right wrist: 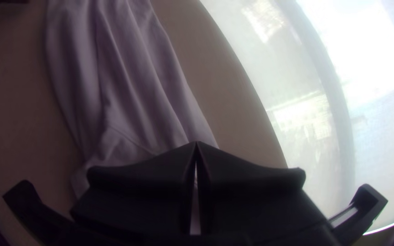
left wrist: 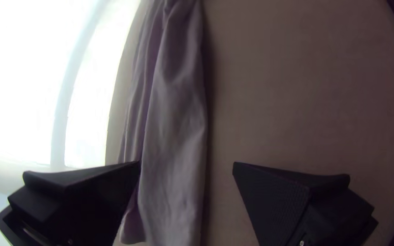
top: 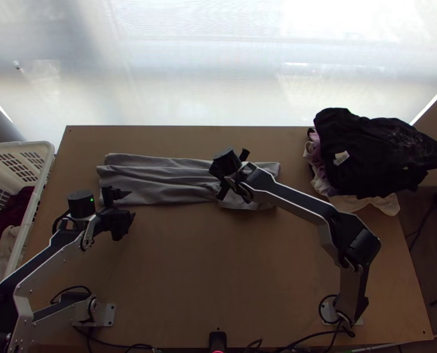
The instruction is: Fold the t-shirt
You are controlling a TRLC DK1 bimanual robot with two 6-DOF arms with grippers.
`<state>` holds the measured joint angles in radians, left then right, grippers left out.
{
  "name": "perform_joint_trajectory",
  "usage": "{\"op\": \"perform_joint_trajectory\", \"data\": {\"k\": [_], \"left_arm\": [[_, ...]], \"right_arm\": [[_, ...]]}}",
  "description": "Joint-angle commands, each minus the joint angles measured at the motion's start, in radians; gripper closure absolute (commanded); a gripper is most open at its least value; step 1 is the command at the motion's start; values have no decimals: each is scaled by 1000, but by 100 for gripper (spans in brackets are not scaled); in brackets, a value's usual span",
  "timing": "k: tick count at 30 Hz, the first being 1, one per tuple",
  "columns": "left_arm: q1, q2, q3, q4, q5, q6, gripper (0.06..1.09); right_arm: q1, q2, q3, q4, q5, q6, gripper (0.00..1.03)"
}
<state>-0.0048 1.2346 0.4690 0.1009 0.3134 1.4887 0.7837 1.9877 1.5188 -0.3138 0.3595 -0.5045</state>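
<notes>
The grey t-shirt (top: pixel 159 179) lies as a long, narrow, wrinkled strip across the far half of the table. My left gripper (top: pixel 130 205) stands open just on the near side of its left end. In the left wrist view the shirt (left wrist: pixel 174 136) runs between and beyond the spread fingertips of the left gripper (left wrist: pixel 187 165), with nothing held. Over the shirt's right part is my right gripper (top: pixel 229 175), pointing down. The right wrist view has the right gripper (right wrist: pixel 197 145) with its fingertips together above the shirt (right wrist: pixel 128 95); no cloth can be made out between them.
Dark and light clothes (top: pixel 377 153) are heaped at the table's right back corner, partly over the edge. A white basket (top: pixel 33 200) with dark red and pale cloth stands at the left. Bare tabletop (top: pixel 218 265) stretches between the arms, with cables along the near edge.
</notes>
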Motion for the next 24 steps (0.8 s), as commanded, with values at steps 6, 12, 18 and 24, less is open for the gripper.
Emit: {"op": "perform_joint_trajectory", "data": {"k": [6,12,18,24], "left_arm": [[-11,204,-59,324,-105,79,10],[-12,270,-47,464,-142,73,10],[-29,396,-46,619,-197,73,10],[-54,499,-3,688,-244,36,10]], "right_arm": [[3,17,3,13,1,6,100],[3,26,4,18,1,6,100],[11,45,11,27,1,9,100],[15,54,12,28,-1,7,100]]}}
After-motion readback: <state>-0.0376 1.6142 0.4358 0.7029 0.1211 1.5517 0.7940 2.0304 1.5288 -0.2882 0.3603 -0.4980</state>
